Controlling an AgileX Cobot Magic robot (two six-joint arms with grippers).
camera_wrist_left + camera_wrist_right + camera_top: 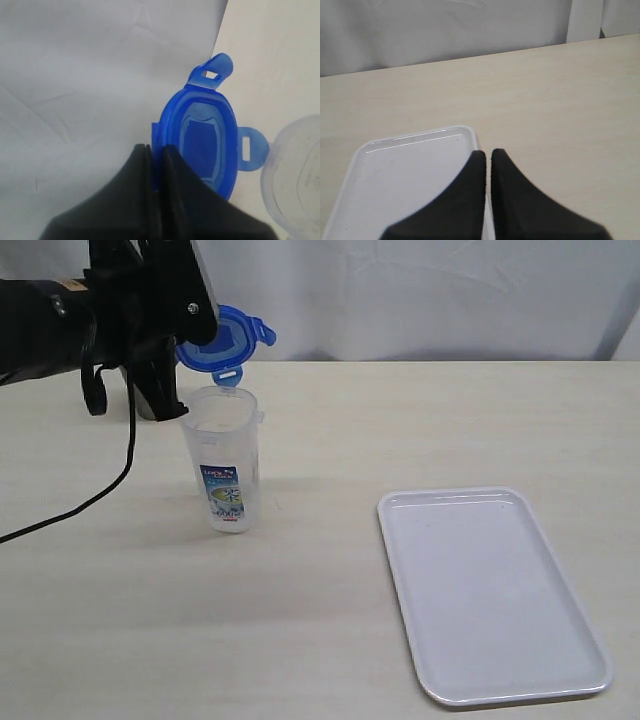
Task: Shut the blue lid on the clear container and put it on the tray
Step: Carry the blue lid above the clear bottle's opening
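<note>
My left gripper [196,342] is shut on one edge of the blue lid [235,340], holding it in the air just above and behind the open mouth of the clear container [225,465]. The container stands upright on the table, its blue-and-white label facing the exterior camera. In the left wrist view the lid [207,145] sticks out past the gripper [156,148] with two flaps showing, and the container's rim [295,175] is beside it. The white tray [490,590] lies at the right front, bare. My right gripper [488,152] is shut and holds nothing, over the tray's [405,175] edge.
A black cable [110,485] hangs from the left arm down to the table, left of the container. A grey object [148,405] is partly hidden behind the left arm. A white backdrop runs along the table's far edge.
</note>
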